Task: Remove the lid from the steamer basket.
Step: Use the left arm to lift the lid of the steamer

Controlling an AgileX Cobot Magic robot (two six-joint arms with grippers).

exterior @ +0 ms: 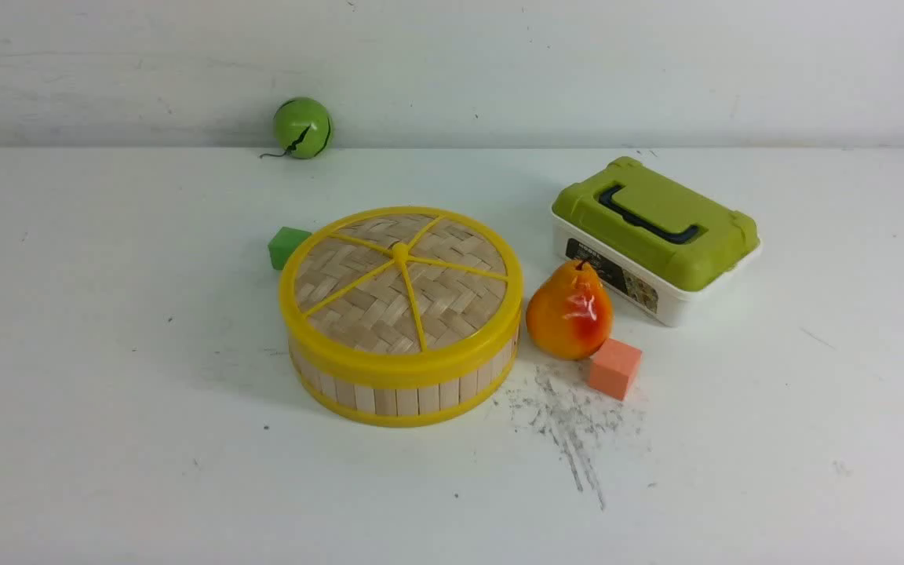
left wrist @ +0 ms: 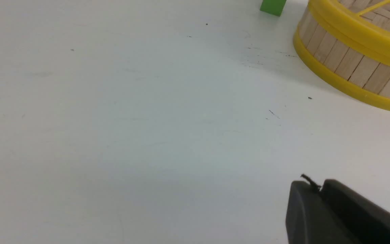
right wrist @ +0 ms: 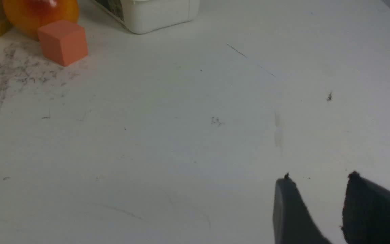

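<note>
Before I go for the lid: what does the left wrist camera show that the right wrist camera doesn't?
Left wrist only: the green cube, the lid, seated, and the left gripper, jaws together. Right wrist only: the pear, orange cube, white box, scuff marks and the right gripper, jaws apart. Both: the steamer basket wall and the white table.

The lid point(exterior: 389, 302) hides the inside of the steamer basket point(exterior: 401, 398), which half hides the green block point(exterior: 288, 245).
</note>
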